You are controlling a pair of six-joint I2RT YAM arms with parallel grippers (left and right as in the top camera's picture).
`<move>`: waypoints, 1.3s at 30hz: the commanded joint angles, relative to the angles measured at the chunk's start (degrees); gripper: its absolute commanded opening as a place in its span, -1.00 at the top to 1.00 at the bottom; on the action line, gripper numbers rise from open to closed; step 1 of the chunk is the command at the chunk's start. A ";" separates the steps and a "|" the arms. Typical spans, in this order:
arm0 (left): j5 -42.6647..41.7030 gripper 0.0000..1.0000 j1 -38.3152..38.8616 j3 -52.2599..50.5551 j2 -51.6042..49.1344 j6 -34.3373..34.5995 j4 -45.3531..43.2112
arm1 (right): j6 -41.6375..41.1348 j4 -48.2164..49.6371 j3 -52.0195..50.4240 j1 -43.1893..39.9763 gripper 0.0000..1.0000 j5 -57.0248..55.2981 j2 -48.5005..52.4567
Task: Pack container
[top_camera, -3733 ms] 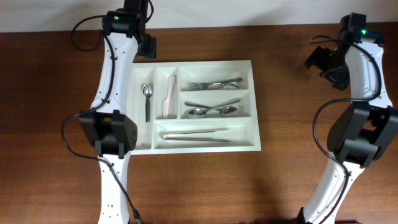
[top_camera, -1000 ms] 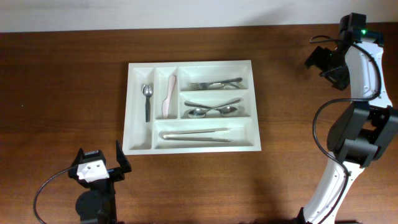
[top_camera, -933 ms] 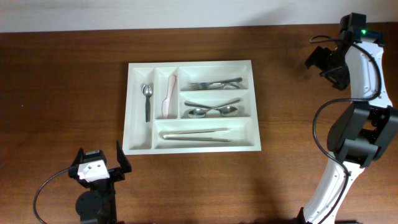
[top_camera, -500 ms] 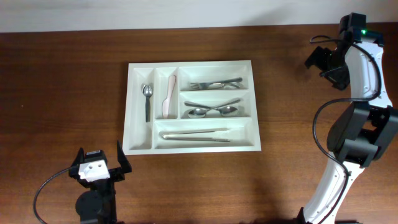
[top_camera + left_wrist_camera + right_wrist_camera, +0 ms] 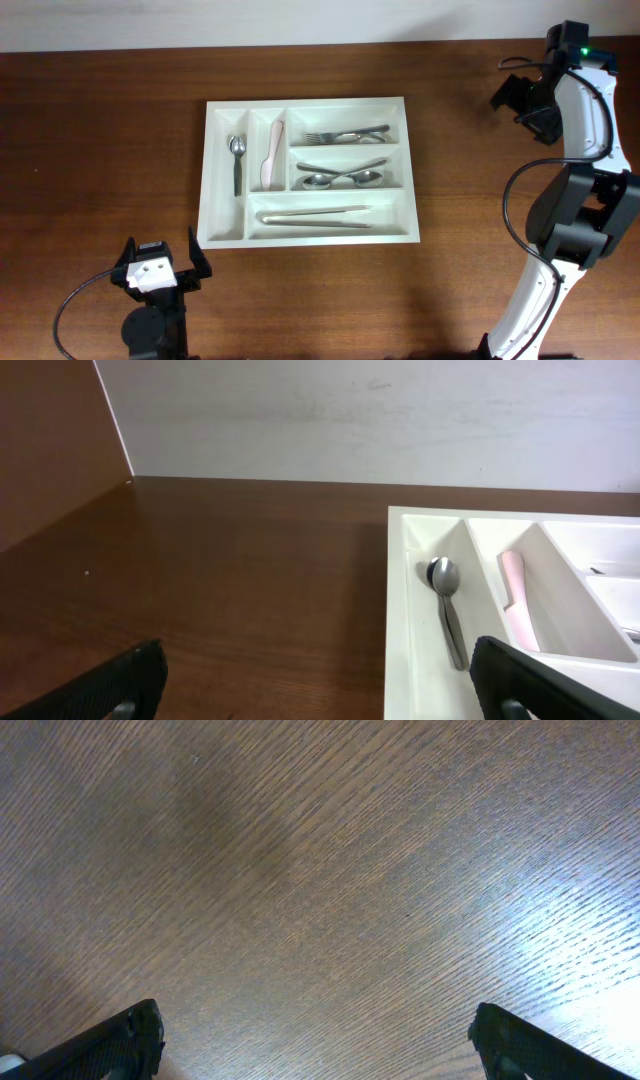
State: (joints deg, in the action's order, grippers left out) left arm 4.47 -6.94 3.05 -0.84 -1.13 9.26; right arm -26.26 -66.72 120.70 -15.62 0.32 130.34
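Container: a large white cutlery tray is seen from overhead lying flat on the table, left of centre and towards the far edge; its far left corner is also caught by the left wrist camera
Compartments: two narrow upright ones are set at the left of the tray, and three long horizontal ones are stacked to their right
Leftmost narrow compartment: two small metal spoons are laid lengthwise, bowls towards the wall
Second narrow compartment: a pale pink utensil is laid lengthwise; its kind cannot be told
Far long compartment: metal forks are laid side to side
Middle long compartment: metal spoons are laid side to side
Near long compartment: long slim metal pieces are laid side to side; their kind cannot be told
Left gripper: it is held at the near left of the table, apart from the tray's near left corner; its fingers are spread wide with nothing between them
Right gripper: it is held at the far right, well apart from the tray; its fingers are spread wide over bare wood, with nothing grasped
Table: dark brown wood with a visible grain
Wall: a pale surface is seen beyond the table's far edge
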 commanded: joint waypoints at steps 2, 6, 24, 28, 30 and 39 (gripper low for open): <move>-0.68 -0.99 -0.37 -0.46 0.55 -1.11 -0.20 | 0.76 -0.17 1.09 -0.22 -0.98 -0.55 -0.63; -0.68 -0.99 -0.37 -0.46 0.55 -1.11 -0.20 | 0.79 -0.79 1.07 -0.13 -0.98 -3.61 -0.63; -0.68 -0.99 -0.37 -0.46 0.55 -1.11 -0.20 | 13.92 -6.71 0.57 15.43 -0.98 -14.64 -27.98; -0.68 -0.98 -0.37 -0.46 0.55 -1.11 -0.20 | 15.34 -5.62 -1.81 19.15 -0.98 -16.59 -37.77; -0.68 -0.98 -0.37 -0.46 0.55 -1.11 -0.20 | 15.34 -4.09 -5.20 19.78 -0.98 -18.40 -43.10; -0.68 -0.99 -0.37 -0.46 0.55 -1.11 -0.20 | 15.28 14.95 -46.58 19.63 -0.98 -16.39 -76.08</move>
State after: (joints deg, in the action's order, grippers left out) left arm 4.45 -6.94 2.94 -0.84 -1.13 9.21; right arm -11.55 -56.40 85.06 3.86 -16.49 60.42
